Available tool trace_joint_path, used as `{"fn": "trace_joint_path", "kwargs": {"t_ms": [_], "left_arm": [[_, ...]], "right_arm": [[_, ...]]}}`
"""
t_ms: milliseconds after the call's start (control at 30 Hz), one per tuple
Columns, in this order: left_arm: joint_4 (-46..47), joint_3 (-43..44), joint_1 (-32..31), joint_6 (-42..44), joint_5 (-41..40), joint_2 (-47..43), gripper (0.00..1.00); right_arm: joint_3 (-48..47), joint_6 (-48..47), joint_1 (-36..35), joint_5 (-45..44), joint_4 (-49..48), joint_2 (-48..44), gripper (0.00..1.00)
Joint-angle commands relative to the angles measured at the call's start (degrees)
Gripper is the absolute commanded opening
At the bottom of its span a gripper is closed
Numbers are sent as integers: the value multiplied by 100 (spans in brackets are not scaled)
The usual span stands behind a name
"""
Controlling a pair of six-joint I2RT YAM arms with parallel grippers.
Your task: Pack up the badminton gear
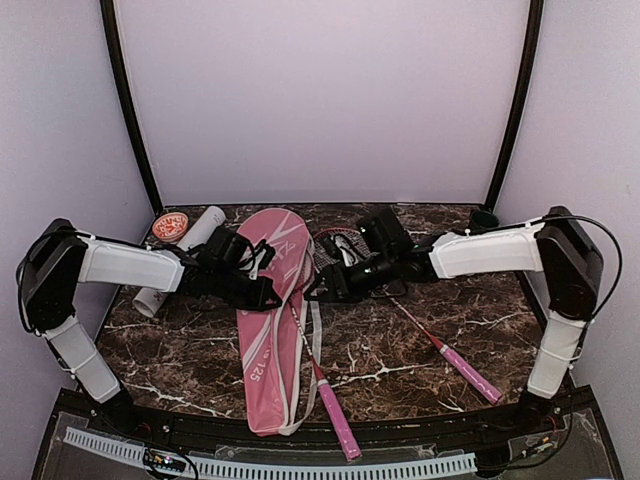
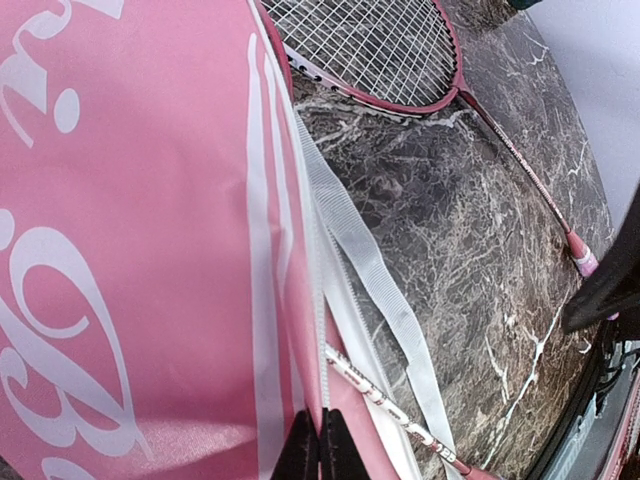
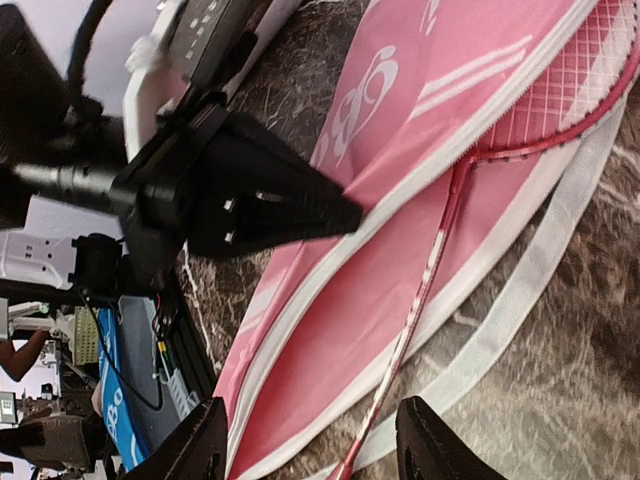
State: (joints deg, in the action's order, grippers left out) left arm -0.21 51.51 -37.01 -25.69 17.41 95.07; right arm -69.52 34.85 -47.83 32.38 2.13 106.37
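Note:
The pink racket bag [image 1: 268, 340] lies lengthwise at the table's middle, its right side unzipped. One red racket lies in the opening, its shaft [image 3: 432, 262] crossing the lining and its pink handle [image 1: 335, 415] sticking out at the near end. My left gripper [image 2: 322, 452] is shut on the bag's upper zipper edge [image 2: 318, 330]; it also shows in the top view [image 1: 270, 296]. My right gripper [image 3: 312, 445] is open just above the racket shaft and the bag's opening. The second racket [image 2: 372, 48] lies to the right on the table, with its handle [image 1: 470, 372] nearer me. No shuttlecock shows.
The white tube [image 1: 195, 245] with its red cap [image 1: 170, 225] lies at the back left. A small dark green cup [image 1: 484, 216] stands at the back right. The bag's white strap [image 2: 372, 275] trails on the marble beside the opening.

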Motion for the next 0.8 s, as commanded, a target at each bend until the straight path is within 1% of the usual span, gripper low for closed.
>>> {"fn": "trace_joint_path", "kwargs": {"t_ms": [0,133,233,300,433,600,767], "left_arm": [[-46,188,36,73,-91,-12,0],[-4,199,36,60,-55,5,0],[50,190,36,33,-41,5,0],[93,188,36,7,-40,17,0],[113,184,42,-23,-27,24,0],[126,157,36,-32,-27,19,0],[123,150,36,-32,-51,6,0]], "right_arm": [[928,-449,-53,303,822,-803,58],[1567,-474,-476,317,1359,-1391,57],[1846,-281,-711,494,1346,-1463,56],[1977,-193,-828,455,1267,-1650,57],[2108,-83,-1020,517,980,-1422,56],[2094,25,-1267,616,657,-1041,53],[1936,3,-1412,613,544,-676,50]]}}
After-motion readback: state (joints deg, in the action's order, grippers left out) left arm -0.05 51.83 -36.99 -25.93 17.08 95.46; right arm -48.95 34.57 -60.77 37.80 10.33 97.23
